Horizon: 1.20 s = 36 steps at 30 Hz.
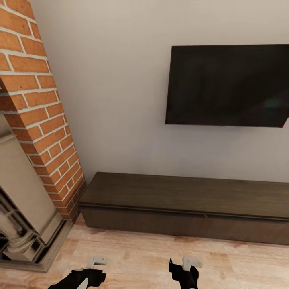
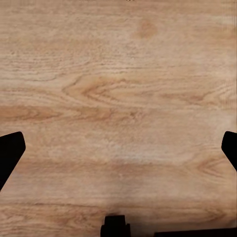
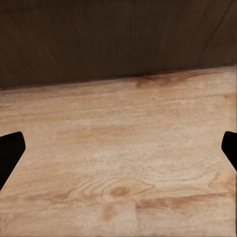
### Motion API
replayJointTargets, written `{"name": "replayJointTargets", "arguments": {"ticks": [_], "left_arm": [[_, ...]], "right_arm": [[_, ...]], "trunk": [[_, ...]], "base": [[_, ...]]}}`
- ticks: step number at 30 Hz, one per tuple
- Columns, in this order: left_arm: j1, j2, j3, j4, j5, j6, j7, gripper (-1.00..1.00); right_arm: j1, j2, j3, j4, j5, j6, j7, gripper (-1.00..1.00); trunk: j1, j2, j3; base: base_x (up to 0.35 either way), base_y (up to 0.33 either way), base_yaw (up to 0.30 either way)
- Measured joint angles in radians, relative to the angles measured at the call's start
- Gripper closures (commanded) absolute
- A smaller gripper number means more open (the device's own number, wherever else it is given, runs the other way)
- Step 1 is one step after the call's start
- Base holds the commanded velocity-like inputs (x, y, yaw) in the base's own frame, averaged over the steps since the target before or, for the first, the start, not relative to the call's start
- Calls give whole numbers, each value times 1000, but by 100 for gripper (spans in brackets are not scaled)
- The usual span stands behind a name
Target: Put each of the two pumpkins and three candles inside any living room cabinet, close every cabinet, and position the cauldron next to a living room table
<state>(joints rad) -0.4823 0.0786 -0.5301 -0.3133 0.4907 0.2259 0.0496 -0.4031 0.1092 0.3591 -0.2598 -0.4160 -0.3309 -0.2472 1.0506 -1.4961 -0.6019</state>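
Pale wood-plank flooring [image 1: 140, 253] runs up to a plain off-white wall [image 1: 120, 100], where a large black flat-screen television [image 1: 228, 85] hangs above a long, low, dark brown wooden TV cabinet [image 1: 180, 204]. The cabinet stands on the floor against the wall, its wide handleless drawer fronts flush and closed as far as the head view shows. At the robot's left rises a red brick chimney breast [image 1: 36, 100] over a pale carved stone fireplace surround [image 1: 20, 208], just beside the cabinet's near end.

Both arms sit low at the bottom of the head view, well apart from the cabinet. The left gripper [image 2: 118, 153] hangs over bare floor, its two dark fingertips [image 2: 10, 153] spread wide to either edge of the left wrist view, with nothing between them. The right gripper [image 3: 118, 153] is likewise spread wide and empty, its dark fingertips [image 3: 10, 153] at the edges of the right wrist view; beyond them lie floor planks and the dark front of the cabinet [image 3: 113, 39] where it meets the floor.
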Motion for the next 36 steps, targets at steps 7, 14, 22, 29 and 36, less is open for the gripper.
{"name": "replayJointTargets", "arguments": {"ticks": [7, 14, 22, 29, 36], "left_arm": [[1, -1, 0, 8, -1, -3, 2, -100], [2, -1, 0, 27, -1, -10, 4, -100], [5, -1, 0, 72, -2, -61, 3, -100], [12, 0, -1, 144, -5, -152, 2, -100], [63, 0, -1, 152, -6, -183, 1, -100]], "right_arm": [[4, 0, 0, 1, 1, 0, -1, -100], [22, 0, 0, 2, 1, -2, -2, -100], [58, -1, 0, 2, -1, -6, -3, -100], [98, -10, -3, 33, -3, -8, -2, -100], [105, -13, -15, 88, -3, -9, -3, -100]], "trunk": [[-27, 49, 22], [-54, 98, 44], [-84, 154, 69], [-111, 203, 91], [-138, 252, 113]], "base": [[0, 0, 0], [0, 0, 0], [0, 0, 0], [0, 0, 0], [0, 0, 0]]}}
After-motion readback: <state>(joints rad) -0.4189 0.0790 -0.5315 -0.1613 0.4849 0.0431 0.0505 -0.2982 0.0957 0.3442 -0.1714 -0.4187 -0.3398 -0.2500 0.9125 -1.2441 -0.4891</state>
